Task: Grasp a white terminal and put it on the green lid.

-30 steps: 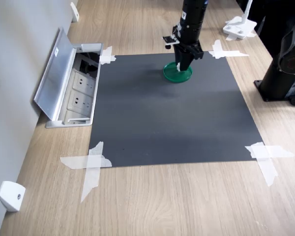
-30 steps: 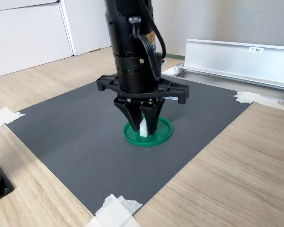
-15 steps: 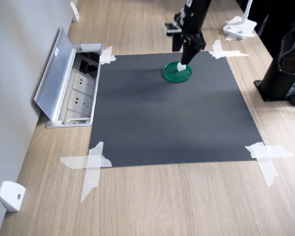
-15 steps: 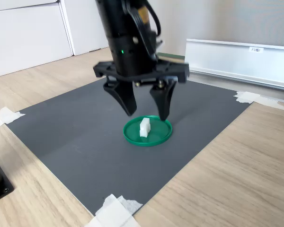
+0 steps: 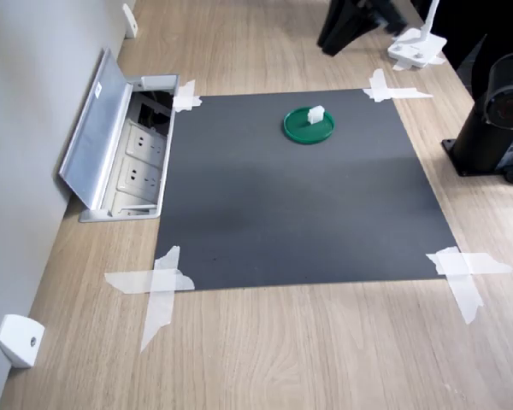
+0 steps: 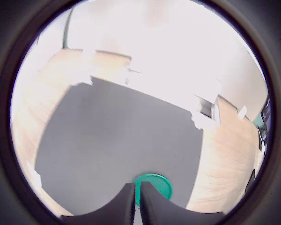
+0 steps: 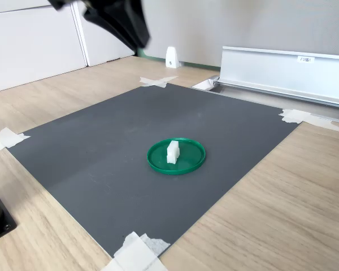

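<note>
Both exterior views showed us the white terminal (image 5: 315,113) standing upright on the green lid (image 5: 309,127), inside its raised rim and touching nothing else; in the second exterior view we saw the white terminal (image 7: 173,152) sitting slightly toward the second exterior view's left of the middle of the green lid (image 7: 177,156). We found the lid lying flat on the dark grey mat (image 5: 299,192), in the far part of the mat as the first exterior view showed it, and the mat held to the wooden table (image 5: 282,350) by white tape strips (image 5: 158,286) at its corners. We saw the gripper (image 6: 136,202) raised well above the lid and apart from it: only a dark blurred piece of it showed at the top edge of the first exterior view (image 5: 346,24) and at the upper left corner of the second exterior view (image 7: 116,20). In the wrist view we noted its two dark fingers (image 6: 119,206) lying close together with just a thin slit between them, nothing held in that slit, and the green lid (image 6: 155,185) showing just beyond their tips. We could not make out the terminal in the wrist view. Along the first exterior view's left we saw an open metal socket box (image 5: 124,154) set in the table beside the mat, and a white wedge-shaped piece (image 5: 20,339) near the wall at the lower left
</note>
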Motion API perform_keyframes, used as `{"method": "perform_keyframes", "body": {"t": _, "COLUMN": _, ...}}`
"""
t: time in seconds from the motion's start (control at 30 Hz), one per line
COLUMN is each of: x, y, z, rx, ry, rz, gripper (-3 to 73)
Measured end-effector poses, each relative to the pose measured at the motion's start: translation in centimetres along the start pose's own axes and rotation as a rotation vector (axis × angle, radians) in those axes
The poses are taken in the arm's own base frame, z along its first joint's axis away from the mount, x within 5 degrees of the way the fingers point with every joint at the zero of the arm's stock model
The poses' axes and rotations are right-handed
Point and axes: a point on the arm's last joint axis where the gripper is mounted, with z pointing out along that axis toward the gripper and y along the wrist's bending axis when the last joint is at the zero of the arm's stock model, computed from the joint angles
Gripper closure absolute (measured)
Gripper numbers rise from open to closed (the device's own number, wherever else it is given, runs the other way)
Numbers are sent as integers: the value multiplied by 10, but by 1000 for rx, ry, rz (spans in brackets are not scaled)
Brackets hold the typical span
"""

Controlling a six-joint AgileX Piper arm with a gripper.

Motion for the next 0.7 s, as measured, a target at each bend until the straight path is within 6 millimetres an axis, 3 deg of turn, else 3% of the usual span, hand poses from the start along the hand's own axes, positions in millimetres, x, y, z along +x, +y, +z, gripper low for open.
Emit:
{"method": "perform_keyframes", "body": {"t": 0.33, "x": 11, "y": 34, "z": -59, "rx": 124, "ry": -193, "rz": 101, "gripper": 702}}
{"method": "perform_keyframes", "body": {"t": 0.53, "x": 47, "y": 62, "z": -70, "rx": 233, "ry": -296, "rz": 210, "gripper": 702}}
{"method": "perform_keyframes", "body": {"t": 0.7, "x": 78, "y": 84, "z": -64, "rx": 278, "ry": -389, "rz": 269, "gripper": 702}}
